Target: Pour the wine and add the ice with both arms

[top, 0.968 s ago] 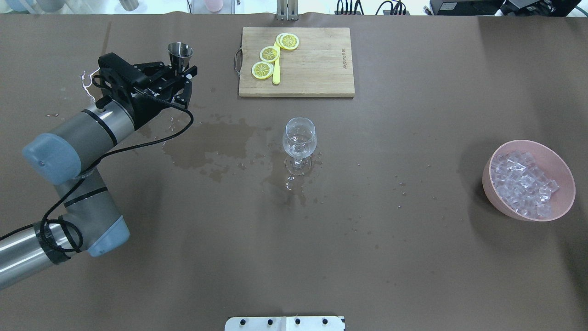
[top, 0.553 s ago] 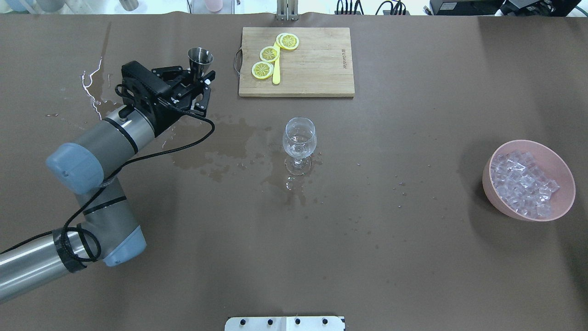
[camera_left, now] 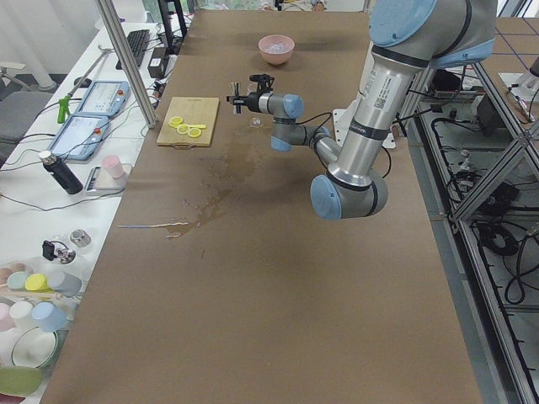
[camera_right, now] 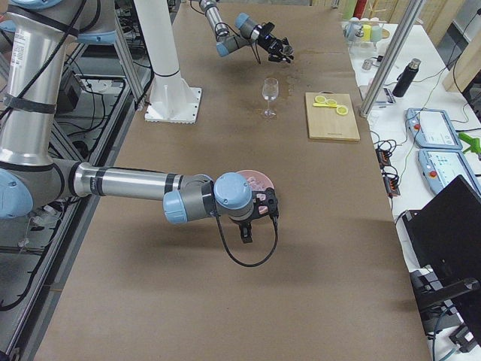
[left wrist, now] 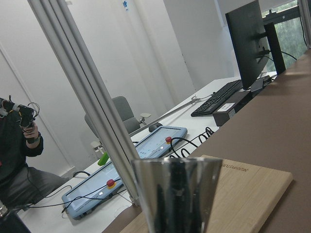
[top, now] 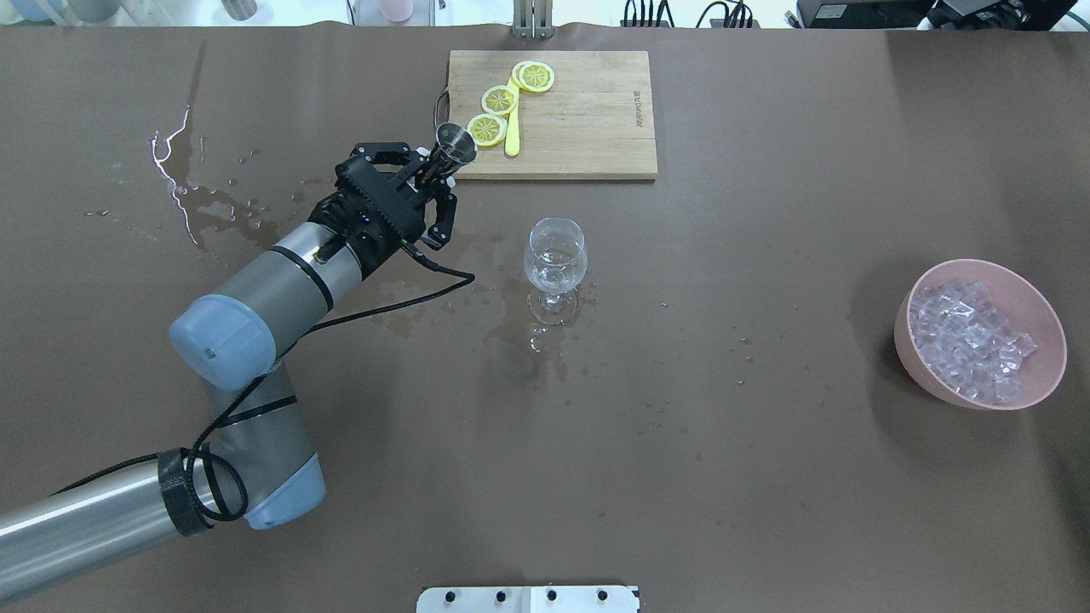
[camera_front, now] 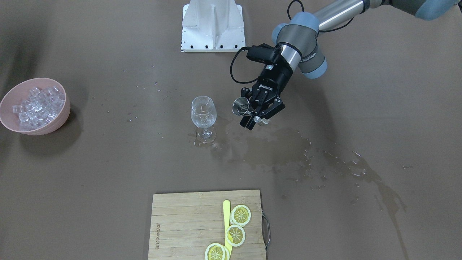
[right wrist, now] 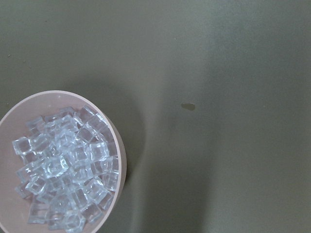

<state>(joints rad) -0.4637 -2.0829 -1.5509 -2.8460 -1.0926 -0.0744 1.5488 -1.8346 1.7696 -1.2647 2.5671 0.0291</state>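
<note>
Brown tabletop point(top: 766, 477), wet-stained; conical steel jigger point(top: 455, 145); glassy ice cubes point(top: 966, 340).

The left arm point(top: 285, 271) is a silver-grey tube with pale blue joint caps point(top: 217, 328). It has black tape point(top: 174, 502) wound round it far back from the hand and a black cable point(top: 375, 302) looping up to the wrist. The left gripper point(camera_front: 259, 116) is black, with white lettering point(camera_front: 267, 87) just behind its fingers. The right arm point(camera_right: 128, 183) is built alike, with a cable loop point(camera_right: 244, 252) hanging beneath the black right gripper point(camera_right: 264, 204).

jigger point(top: 456, 144) carried nearer glass point(top: 555, 253), left arm point(top: 281, 277) extended
</note>
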